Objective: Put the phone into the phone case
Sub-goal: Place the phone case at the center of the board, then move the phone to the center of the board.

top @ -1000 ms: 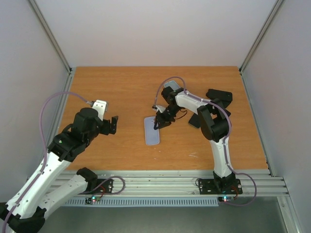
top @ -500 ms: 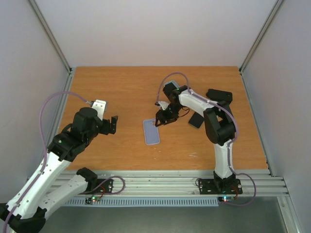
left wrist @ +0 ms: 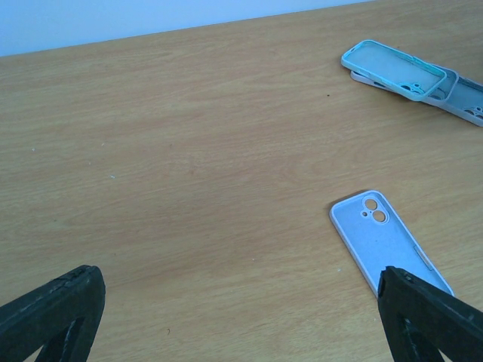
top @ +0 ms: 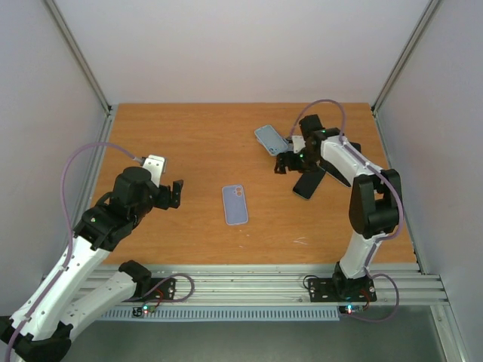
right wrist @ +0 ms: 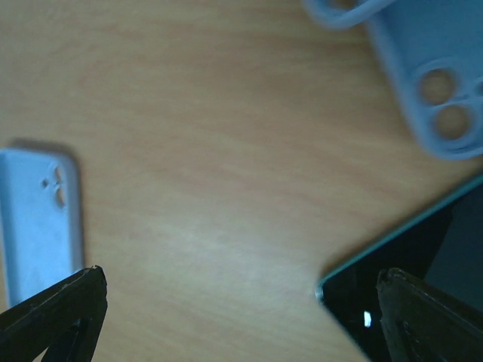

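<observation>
A pale lilac phone case (top: 235, 205) lies flat at the table's middle, hollow side up, with its camera holes toward the far edge. It also shows in the left wrist view (left wrist: 389, 243) and the right wrist view (right wrist: 38, 219). The black phone (top: 308, 183) rests screen up to the case's right, and one corner of the phone (right wrist: 423, 290) reaches under my right finger. My right gripper (top: 290, 162) hovers open just beyond the phone with nothing between its fingers. My left gripper (top: 172, 194) stands open and empty, well left of the case.
Two other cases, one teal-rimmed (top: 270, 139), lie overlapped at the back, just left of my right gripper; they show as well from the left wrist (left wrist: 392, 69). A black item (top: 352, 148) sits behind the right arm.
My right gripper opened, left the lilac case at the table's middle and swung back and right to beside the phone. The left arm has not moved.
</observation>
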Robot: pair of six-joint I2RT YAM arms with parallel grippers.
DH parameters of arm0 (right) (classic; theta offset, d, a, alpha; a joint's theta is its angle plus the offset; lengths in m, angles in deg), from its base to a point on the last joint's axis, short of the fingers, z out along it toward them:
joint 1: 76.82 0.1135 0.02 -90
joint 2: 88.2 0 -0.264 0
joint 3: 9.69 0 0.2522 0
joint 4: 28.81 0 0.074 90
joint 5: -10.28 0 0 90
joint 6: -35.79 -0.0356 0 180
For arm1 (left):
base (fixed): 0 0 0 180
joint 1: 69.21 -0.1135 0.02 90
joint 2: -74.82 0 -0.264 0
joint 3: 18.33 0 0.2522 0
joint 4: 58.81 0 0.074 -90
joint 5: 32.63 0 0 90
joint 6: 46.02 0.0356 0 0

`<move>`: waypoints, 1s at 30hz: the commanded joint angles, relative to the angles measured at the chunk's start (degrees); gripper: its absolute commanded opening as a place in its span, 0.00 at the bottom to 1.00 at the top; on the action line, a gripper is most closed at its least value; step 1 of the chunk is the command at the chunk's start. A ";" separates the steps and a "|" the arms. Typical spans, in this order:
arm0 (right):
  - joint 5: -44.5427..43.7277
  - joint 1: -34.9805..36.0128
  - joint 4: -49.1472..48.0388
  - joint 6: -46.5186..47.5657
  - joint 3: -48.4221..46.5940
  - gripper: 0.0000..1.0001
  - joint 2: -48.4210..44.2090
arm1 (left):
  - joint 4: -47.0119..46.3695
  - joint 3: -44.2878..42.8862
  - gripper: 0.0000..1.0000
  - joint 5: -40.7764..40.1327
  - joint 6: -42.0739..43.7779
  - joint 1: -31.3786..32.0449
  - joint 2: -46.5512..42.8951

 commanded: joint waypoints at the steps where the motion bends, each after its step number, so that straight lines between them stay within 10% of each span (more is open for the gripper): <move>1: -2.10 -4.59 -5.83 -1.77 0.07 0.98 0.32 | -2.38 0.56 0.99 0.44 0.70 -0.32 -0.45; 30: -2.47 -13.54 -4.84 -3.53 -13.35 0.98 18.76 | -2.45 0.65 0.99 1.21 1.01 -0.41 -0.48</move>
